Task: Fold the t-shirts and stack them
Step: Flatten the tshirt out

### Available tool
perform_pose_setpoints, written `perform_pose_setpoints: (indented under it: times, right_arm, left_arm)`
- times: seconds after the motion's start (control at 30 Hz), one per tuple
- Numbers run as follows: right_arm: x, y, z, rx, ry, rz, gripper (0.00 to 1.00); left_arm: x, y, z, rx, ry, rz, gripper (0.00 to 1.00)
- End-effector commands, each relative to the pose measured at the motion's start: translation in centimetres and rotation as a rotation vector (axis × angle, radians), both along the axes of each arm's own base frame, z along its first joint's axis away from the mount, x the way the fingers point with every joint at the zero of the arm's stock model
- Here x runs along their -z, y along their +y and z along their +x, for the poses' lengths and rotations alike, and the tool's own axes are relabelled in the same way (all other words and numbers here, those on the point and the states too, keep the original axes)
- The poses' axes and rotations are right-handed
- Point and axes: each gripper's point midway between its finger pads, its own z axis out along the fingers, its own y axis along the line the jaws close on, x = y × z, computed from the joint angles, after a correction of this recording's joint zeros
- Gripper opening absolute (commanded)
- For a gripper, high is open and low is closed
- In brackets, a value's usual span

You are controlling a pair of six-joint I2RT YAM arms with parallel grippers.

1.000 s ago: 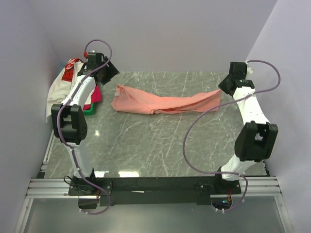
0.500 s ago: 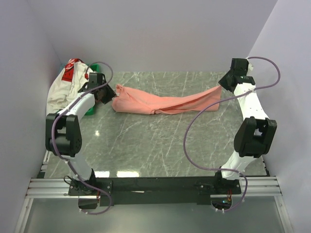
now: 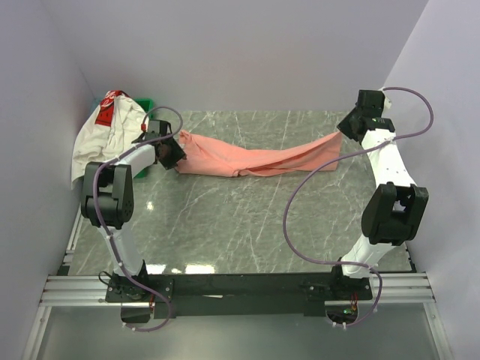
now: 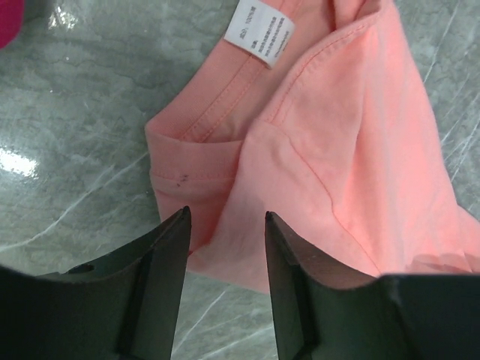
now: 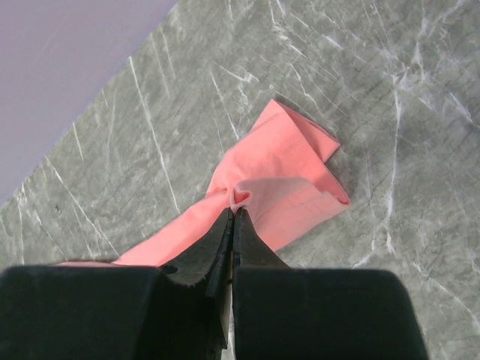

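**A:** What is the left tool doing?

**B:** It is hanging low over the table with its jaws standing partly apart. They are straddling the collar end of the salmon-pink t-shirt. Cloth is showing in the gap between the two fingers, but they are not pinching it.

**A:** And the right tool?

**B:** Its jaws are pressing fully together, nipping a small pucker at the opposite end of the same shirt. It is holding that end up off the marble.

**A:** How is the shirt lying?

**B:** It is stretching as a long, rumpled band across the back half of the table, from one tool to the other. Its middle is resting on the surface. A white label is showing inside the neckline, just beyond the left tool.

**A:** Where are the others sitting?

**B:** The white t-shirt is bunching at the back left corner with its red patch facing up. It is lying against the green tray and spilling past the table's left edge. A sliver of the magenta-pink t-shirt is peeking into the corner of the left wrist view, near the salmon collar but apart from it.
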Motion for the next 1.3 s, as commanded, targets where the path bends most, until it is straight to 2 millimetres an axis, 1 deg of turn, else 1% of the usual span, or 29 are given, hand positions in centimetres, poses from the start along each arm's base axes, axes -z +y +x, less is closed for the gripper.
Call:
perform_pose_setpoints:
  times: [0.0, 0.07, 0.17, 0.2, 0.27, 0.33, 0.47, 0.5, 0.53, 0.57, 0.6, 0.67, 0.73, 0.93, 1.1, 1.23, 1.27]
  right_arm:
    - [-3.1, -0.3, 0.1, 0.002, -0.089, -0.01, 0.0]
    - [-3.1, -0.4, 0.1, 0.004, -0.089, -0.01, 0.0]
    - [-3.0, -0.2, 0.0, 0.002, -0.085, -0.01, 0.0]
    - [-3.2, -0.3, 0.0, 0.003, -0.09, -0.011, 0.0]
    - [-3.4, -0.4, 0.0, 0.005, -0.093, -0.011, 0.0]
    - [-3.5, -0.4, 0.0, 0.005, -0.092, -0.011, 0.0]
    - [-3.8, -0.3, 0.0, 0.002, -0.097, -0.007, 0.0]
    - [-3.9, -0.2, -0.1, -0.001, -0.098, -0.007, 0.0]
    - [-3.7, -0.2, -0.1, -0.002, -0.095, -0.005, 0.0]
    - [-3.7, -0.2, -0.1, -0.001, -0.096, -0.001, 0.0]
    - [-3.6, -0.1, -0.1, -0.004, -0.095, 0.0, 0.0]
    - [-3.5, 0.1, -0.1, -0.01, -0.095, 0.005, 0.0]
    - [-3.5, 0.0, -0.1, -0.009, -0.094, 0.006, 0.0]
    - [-3.4, 0.0, -0.1, -0.008, -0.093, 0.003, 0.0]
    - [-3.3, 0.0, 0.0, -0.009, -0.092, 0.004, 0.0]
    - [-3.4, 0.1, 0.0, -0.012, -0.097, 0.006, 0.0]
    - [-3.2, 0.0, 0.0, -0.012, -0.092, 0.006, 0.0]
  left_arm:
    - [-2.3, -0.8, 2.2, 0.008, -0.09, -0.03, 0.49]
    - [-2.4, -1.0, 2.5, 0.015, -0.095, -0.041, 0.48]
    - [-3.1, -1.3, 2.8, 0.022, -0.118, -0.058, 0.42]
    - [-3.3, -1.4, 2.8, 0.022, -0.124, -0.063, 0.37]
    - [-3.9, -1.6, 3.1, 0.032, -0.135, -0.072, 0.33]
    - [-3.8, -1.8, 3.3, 0.04, -0.131, -0.075, 0.25]
    - [-4.0, -1.8, 3.3, 0.046, -0.133, -0.072, 0.16]
    - [-3.8, -1.7, 3.1, 0.043, -0.125, -0.07, 0.16]
    - [-3.8, -1.7, 3.0, 0.043, -0.123, -0.066, 0.19]
    - [-3.5, -1.3, 2.9, 0.027, -0.116, -0.05, 0.24]
    - [-3.3, -1.1, 2.7, 0.023, -0.104, -0.041, 0.32]
    - [-3.1, -0.6, 2.6, 0.01, -0.102, -0.014, 0.33]
    - [-2.4, 0.0, 2.5, -0.008, -0.071, 0.015, 0.32]
    - [-1.2, 0.1, 2.3, -0.007, -0.043, 0.023, 0.37]
    - [-0.8, 0.1, 2.4, -0.009, -0.044, 0.021, 0.37]
    - [-0.9, 0.1, 2.5, -0.007, -0.047, 0.023, 0.37]
    - [-0.9, 0.0, 2.5, -0.004, -0.048, 0.017, 0.37]
